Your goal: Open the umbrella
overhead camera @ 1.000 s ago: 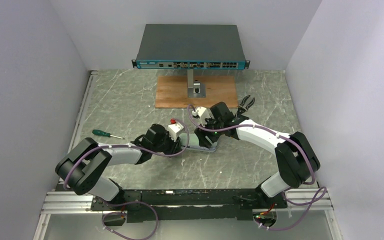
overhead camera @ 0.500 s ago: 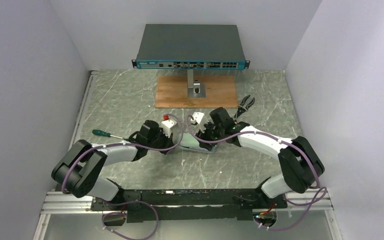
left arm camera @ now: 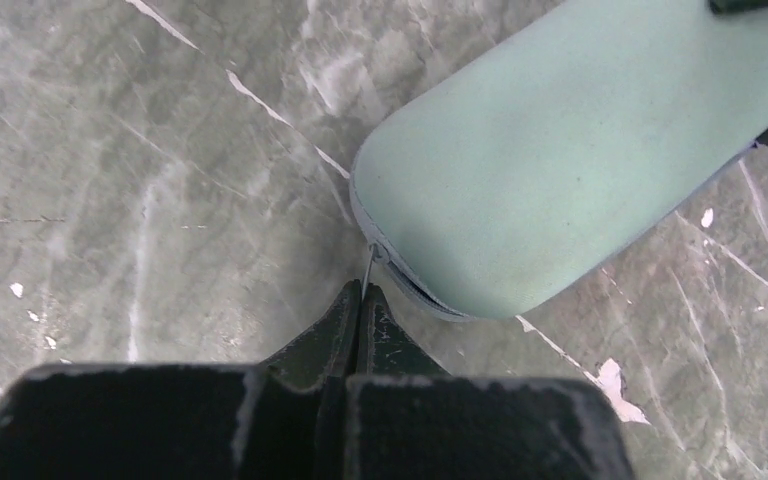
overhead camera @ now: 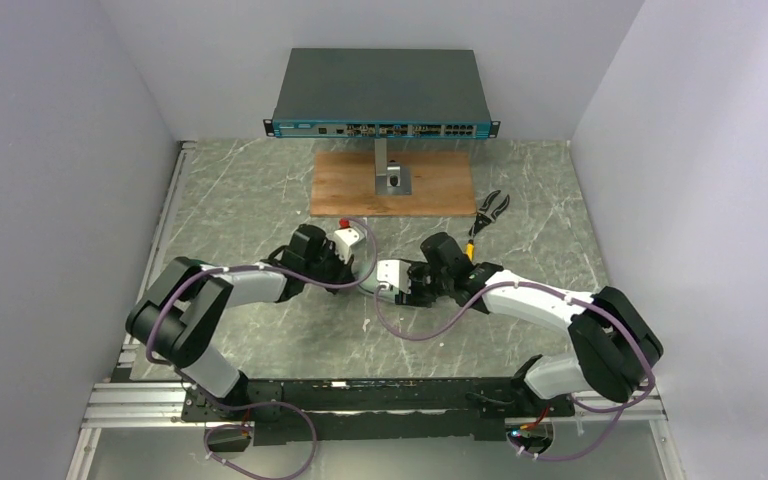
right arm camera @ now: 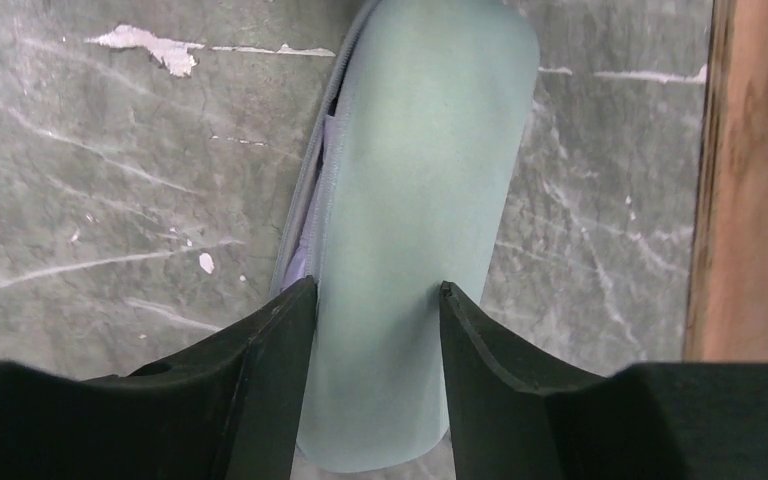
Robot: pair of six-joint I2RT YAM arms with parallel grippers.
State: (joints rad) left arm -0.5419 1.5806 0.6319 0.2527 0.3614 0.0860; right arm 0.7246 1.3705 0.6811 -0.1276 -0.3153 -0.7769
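Observation:
A pale grey-green oval case [left arm camera: 580, 150] lies flat on the marble table [overhead camera: 250, 200], its zipper partly undone along one edge. Through that gap a sliver of the umbrella's lavender fabric [right arm camera: 307, 245] shows; the rest of the umbrella is hidden inside the case. My left gripper [left arm camera: 362, 295] is shut on the thin metal zipper pull [left arm camera: 369, 266] at the case's rounded end. My right gripper [right arm camera: 375, 290] straddles the case [right arm camera: 410, 200] at the other end, a finger pressed against each long side. In the top view both grippers, the left one [overhead camera: 358, 275] and the right one [overhead camera: 405, 288], meet over the case mid-table.
A network switch [overhead camera: 380, 95] stands at the back. In front of it lies a wooden board [overhead camera: 430, 185] with a metal stand [overhead camera: 388, 175]. Pliers [overhead camera: 490, 210] lie right of the board. White walls close in both sides.
The left jaws closed on the zipper pull. The right gripper swung down to the near end of the case and its jaws narrowed round it.

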